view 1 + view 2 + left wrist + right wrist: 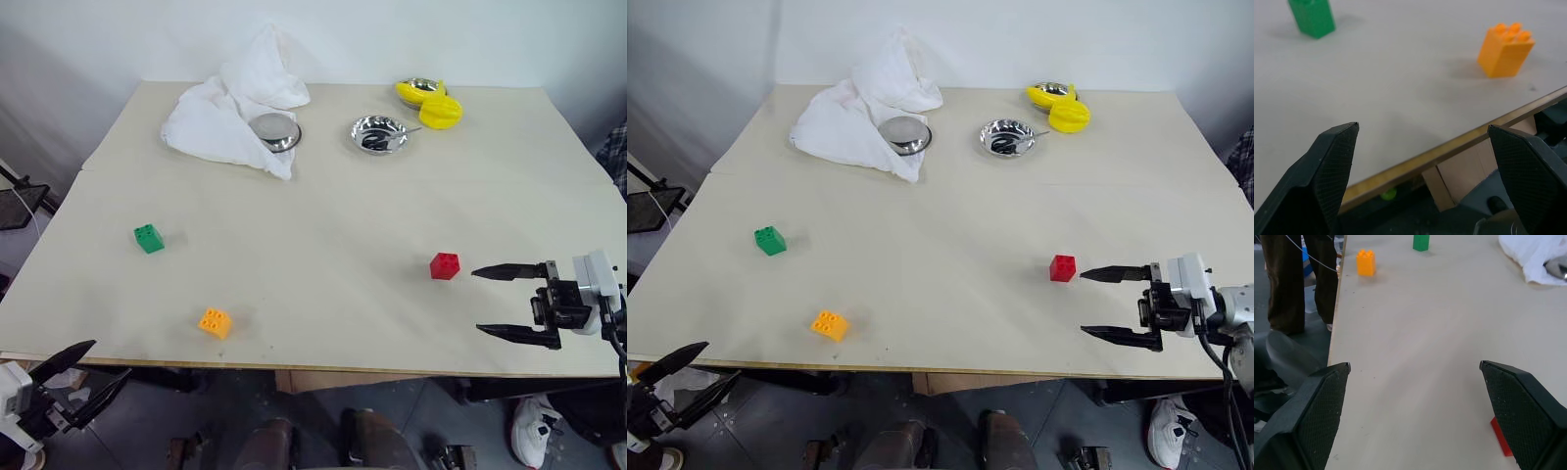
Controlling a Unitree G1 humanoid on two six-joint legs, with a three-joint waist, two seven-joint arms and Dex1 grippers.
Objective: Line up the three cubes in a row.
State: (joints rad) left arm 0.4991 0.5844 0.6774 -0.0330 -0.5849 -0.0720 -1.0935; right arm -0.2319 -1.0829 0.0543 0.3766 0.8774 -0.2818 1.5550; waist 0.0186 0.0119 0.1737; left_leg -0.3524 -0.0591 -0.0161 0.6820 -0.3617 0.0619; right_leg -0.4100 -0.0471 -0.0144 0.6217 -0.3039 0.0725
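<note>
Bright, even, diffuse light over desk (323, 245). Shadows soft and short, falling toward 3 o'clock of green cube (149, 238) and orange cube (216, 322). Glare on steel bowl (379, 133). Wrist views soft up close, end effector fingers (1327, 176) slightly blurred.

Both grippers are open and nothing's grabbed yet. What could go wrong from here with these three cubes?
The orange cube sits close to the table's near edge; a clumsy approach by the left gripper could knock it off. The right gripper is level beside the red cube and might push it instead of gripping. The green cube lies farther away.

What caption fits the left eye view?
Green cube, orange cube and red cube lie scattered.
</note>
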